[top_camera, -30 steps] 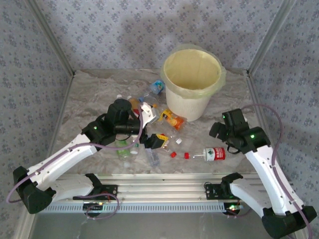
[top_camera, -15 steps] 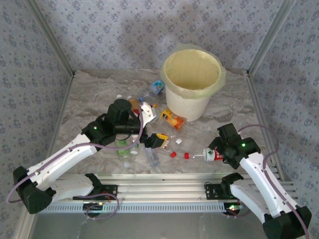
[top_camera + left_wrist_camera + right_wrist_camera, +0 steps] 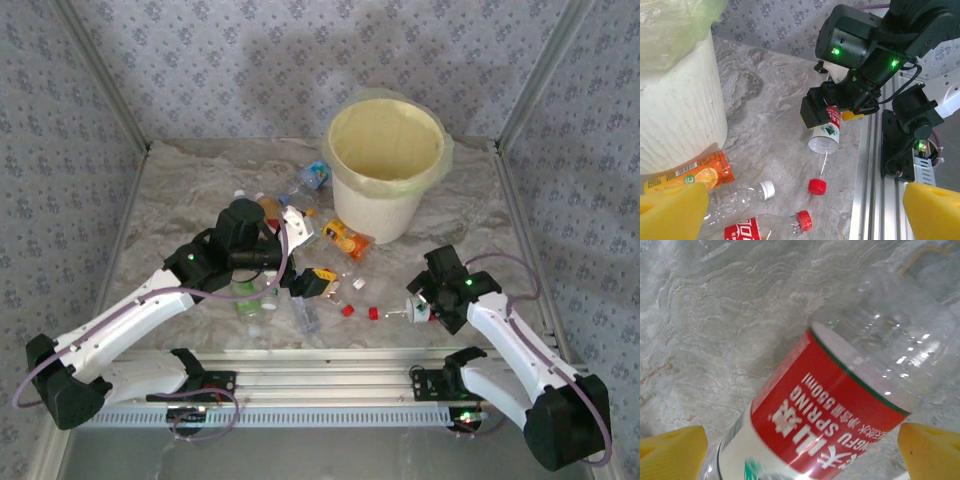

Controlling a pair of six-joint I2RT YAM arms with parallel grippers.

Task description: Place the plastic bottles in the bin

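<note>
The right gripper [image 3: 424,306] is being held low over the near right part of the marble table [image 3: 190,190], with its jaws spread wide. A red-labelled bottle [image 3: 835,425] is being straddled by them. In the right wrist view the two yellow pads [image 3: 670,452] are being held out on either side of the bottle, and bare marble is being shown between each pad and the plastic, so nothing is being gripped. The bottle is being seen lying on its side, with a red cap [image 3: 816,186] on its clear left end.

The left gripper [image 3: 305,255] is being held fully open above the scattered bottles at the middle of the table, with nothing between its fingertips [image 3: 672,210]. Beneath it a red-capped bottle [image 3: 760,231] and a white-capped bottle [image 3: 740,196] are being seen lying side by side. An orange-labelled bottle [image 3: 690,175] is being seen just beside the foot of the bin [image 3: 385,215].

The bin is being seen upright at the far side, right of centre, with its pale bag [image 3: 440,165] folded over the rim. A blue-labelled bottle [image 3: 316,173] is being seen just to its left.
</note>
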